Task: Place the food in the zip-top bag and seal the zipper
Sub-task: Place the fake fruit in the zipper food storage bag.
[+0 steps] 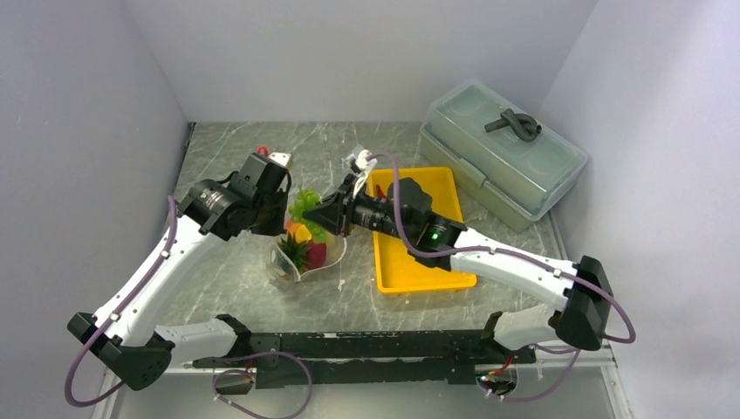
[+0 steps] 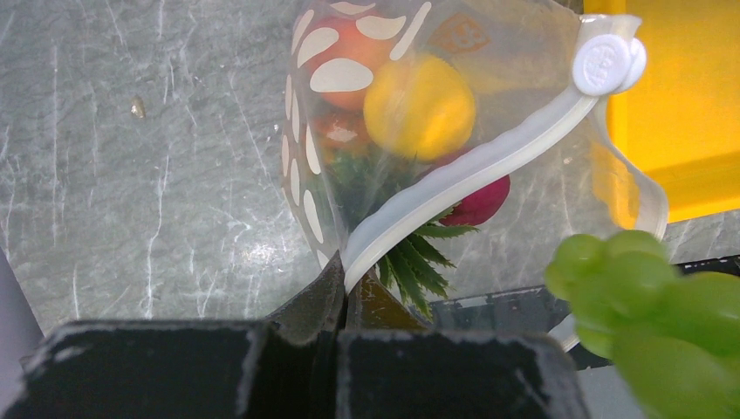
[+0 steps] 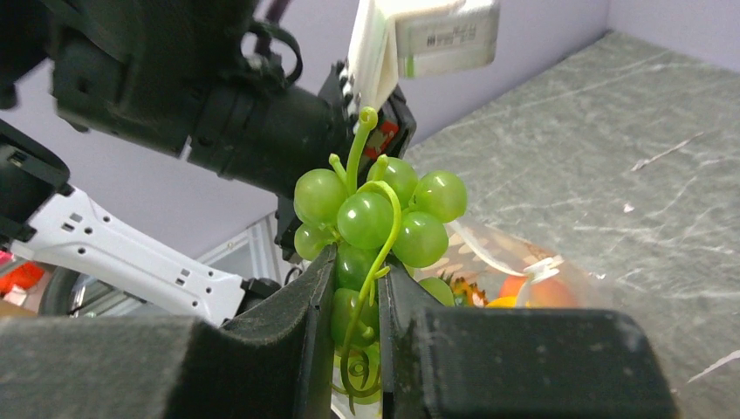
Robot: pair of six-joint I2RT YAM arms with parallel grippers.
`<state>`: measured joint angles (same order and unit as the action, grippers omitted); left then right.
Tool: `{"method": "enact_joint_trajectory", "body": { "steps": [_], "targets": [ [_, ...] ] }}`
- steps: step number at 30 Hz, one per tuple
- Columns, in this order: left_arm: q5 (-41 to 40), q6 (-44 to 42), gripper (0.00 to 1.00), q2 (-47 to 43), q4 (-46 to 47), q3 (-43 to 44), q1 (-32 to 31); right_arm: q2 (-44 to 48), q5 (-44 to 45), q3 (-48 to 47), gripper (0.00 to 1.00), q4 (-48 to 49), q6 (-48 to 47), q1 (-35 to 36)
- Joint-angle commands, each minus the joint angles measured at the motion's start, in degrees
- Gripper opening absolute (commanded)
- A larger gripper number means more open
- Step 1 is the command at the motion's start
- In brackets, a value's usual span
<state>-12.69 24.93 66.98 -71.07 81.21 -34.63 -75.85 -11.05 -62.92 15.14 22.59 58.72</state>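
A grey marbled table (image 1: 227, 288) is enclosed by pale lilac walls (image 1: 87, 87), and both arm bases are bolted at its near edge. Just beyond them, near the middle of the table, the zip-top bag (image 2: 314, 166) is held up with its mouth gaping. The left gripper (image 2: 342, 288) is seen with its fingers pressed fully together on the near end of the zipper (image 2: 471, 170), whose whitish strip runs up and away to a round white tab (image 2: 605, 63).

Through the clear dotted plastic, the lemon (image 2: 419, 105) and the orange round fruit (image 2: 362, 57) can be made out. The pineapple's green crown (image 2: 410, 257) and a round red fruit are seen at the open mouth.

The grape bunch (image 3: 375, 214) is pinched low down between the narrowly set fingers of the right gripper (image 3: 356, 279) and is held in the air just above the bag's mouth, not yet inside.

To the right of the bag a yellow tray (image 1: 419, 271) is crossed by the right arm. Farther back on the right, a grey-green lidded box (image 1: 497, 153) is set against the wall.
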Motion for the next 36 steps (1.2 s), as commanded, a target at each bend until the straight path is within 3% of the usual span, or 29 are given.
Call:
{"method": "enact_joint_trajectory", "body": {
  "steps": [1, 15, 16, 17, 18, 19, 20, 21, 22, 23, 36],
  "targets": [
    [0.58, 0.30, 0.00, -1.63, 0.07, 0.92, 0.18, -1.81, -0.53, -0.45, 0.01, 3.18, 0.37, 0.92],
    [0.85, 0.21, 0.00, -2.47, -0.41, 1.49, 0.18, -5.61, -0.53, 1.65, 0.01, -2.64, 0.37, 3.18],
    [1.09, 0.21, 0.00, -2.47, -0.29, 1.54, 0.18, -5.78, -0.53, 1.61, 0.51, -2.99, 0.37, 3.42],
    [1.22, 0.13, 0.00, -2.47, -0.30, 1.50, 0.18, -5.93, -0.53, 1.61, 0.04, -3.37, 0.37, 3.56],
    [1.25, 0.12, 0.00, -2.47, -0.27, 1.54, 0.18, -6.06, -0.53, 1.57, 0.00, -3.78, 0.37, 3.71],
    [1.26, 0.12, 0.00, -2.47, -0.30, 1.58, 0.18, -6.17, 5.26, 1.57, 0.00, -4.05, 0.37, 3.83],
    [1.31, 0.12, 0.00, -2.47, -0.38, 1.71, 0.21, -6.34, -1.03, 1.57, 0.00, -4.40, 0.37, 3.98],
    [1.28, 0.00, 0.00, -2.47, -0.46, 1.75, 0.18, -6.51, -1.15, 1.46, 0.00, -4.93, 0.37, 4.09],
    [1.44, -0.01, 0.00, -2.51, -0.55, 1.84, 0.22, -6.75, -0.53, 1.16, 0.00, -5.61, -19.31, 4.19],
    [1.43, -0.05, 0.00, -2.55, -0.63, 1.85, 0.18, -7.12, 0.68, 0.69, 0.00, -6.69, -27.12, 4.27],
    [2.09, -1.05, 0.00, -3.17, 0.00, 1.35, 0.19, -11.00, 10.44, -6.22, 0.00, -11.65, -32.82, 4.65]
  ]
}}
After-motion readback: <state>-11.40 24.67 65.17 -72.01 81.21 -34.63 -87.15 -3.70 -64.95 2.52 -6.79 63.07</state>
